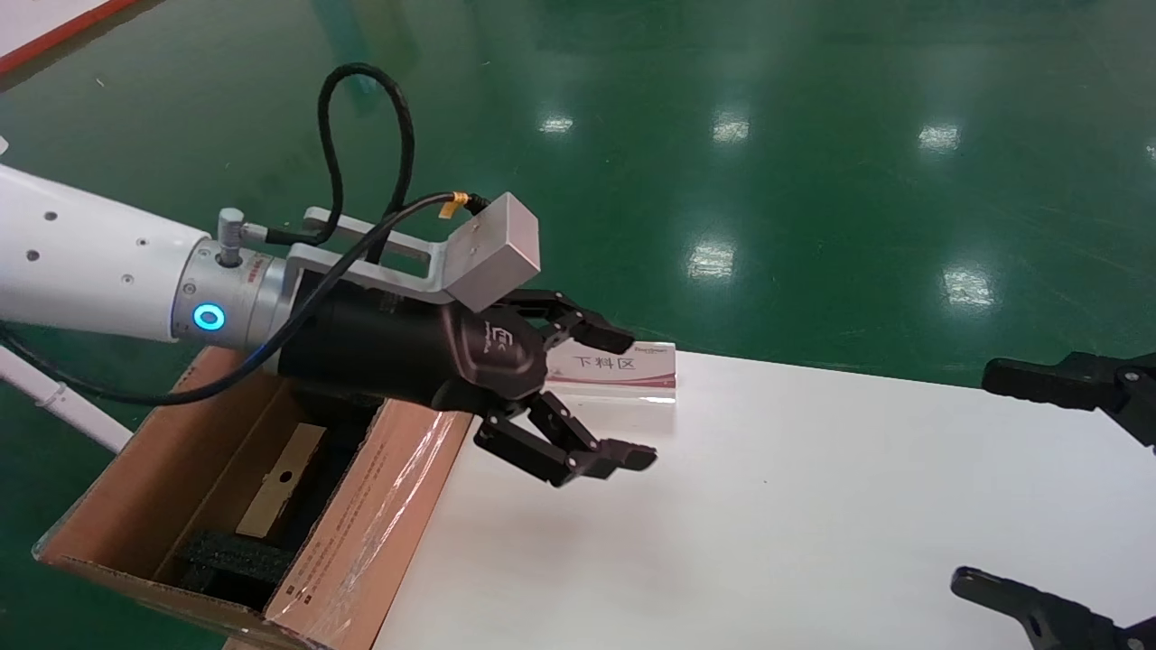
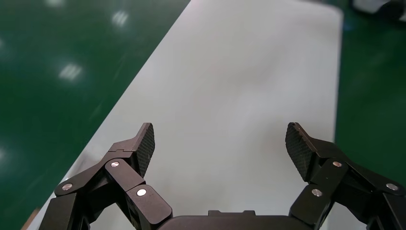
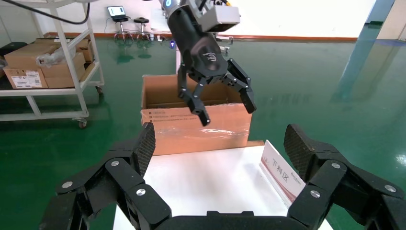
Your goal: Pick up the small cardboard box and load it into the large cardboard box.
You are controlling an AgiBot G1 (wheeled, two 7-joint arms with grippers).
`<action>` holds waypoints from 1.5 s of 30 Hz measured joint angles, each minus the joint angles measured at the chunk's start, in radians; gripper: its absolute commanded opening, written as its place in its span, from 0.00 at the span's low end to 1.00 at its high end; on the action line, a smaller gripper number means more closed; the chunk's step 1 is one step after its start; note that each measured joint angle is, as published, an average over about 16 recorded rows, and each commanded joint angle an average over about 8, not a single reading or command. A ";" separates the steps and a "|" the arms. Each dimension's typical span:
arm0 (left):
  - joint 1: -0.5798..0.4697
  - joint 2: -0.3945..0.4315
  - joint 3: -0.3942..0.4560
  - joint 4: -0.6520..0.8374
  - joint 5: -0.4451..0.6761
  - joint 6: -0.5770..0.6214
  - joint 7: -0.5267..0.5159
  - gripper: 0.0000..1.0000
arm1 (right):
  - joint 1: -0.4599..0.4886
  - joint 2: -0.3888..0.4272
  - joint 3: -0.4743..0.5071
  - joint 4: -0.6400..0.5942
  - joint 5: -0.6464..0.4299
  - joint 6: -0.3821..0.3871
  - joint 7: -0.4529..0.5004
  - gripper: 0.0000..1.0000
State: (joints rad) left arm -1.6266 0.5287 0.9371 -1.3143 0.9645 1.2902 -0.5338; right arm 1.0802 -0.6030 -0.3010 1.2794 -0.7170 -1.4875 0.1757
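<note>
Head view: left gripper hangs empty, fingers spread wide, over the white table edge beside the large brown corrugated cardboard box. Small flat tan cardboard box lies inside it on black foam, below and behind the wrist. Right gripper idles spread at the table's far side.

We read this as a factory or warehouse floor: glossy green epoxy floor mirroring ceiling lights, a white wheeled rack stacked with labelled cartons, a white worktop carrying a printed zone sign, and a laptop with stools far back.
</note>
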 measured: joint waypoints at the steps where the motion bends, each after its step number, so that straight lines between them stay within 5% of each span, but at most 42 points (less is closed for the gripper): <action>1: 0.024 0.004 -0.029 0.001 -0.010 0.009 0.015 1.00 | 0.000 0.000 0.000 0.000 0.000 0.000 0.000 1.00; 24: 0.536 0.080 -0.639 0.030 -0.226 0.199 0.330 1.00 | 0.000 0.000 -0.001 0.000 0.001 0.001 -0.001 1.00; 33: 0.587 0.088 -0.700 0.033 -0.249 0.218 0.358 1.00 | 0.000 0.001 -0.001 0.000 0.001 0.001 -0.001 1.00; 45: 0.564 0.084 -0.671 0.031 -0.239 0.210 0.349 1.00 | 0.000 0.001 -0.001 0.000 0.001 0.001 -0.001 1.00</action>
State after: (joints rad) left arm -1.0628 0.6130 0.2660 -1.2830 0.7251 1.4997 -0.1853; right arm 1.0802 -0.6025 -0.3021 1.2790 -0.7160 -1.4867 0.1751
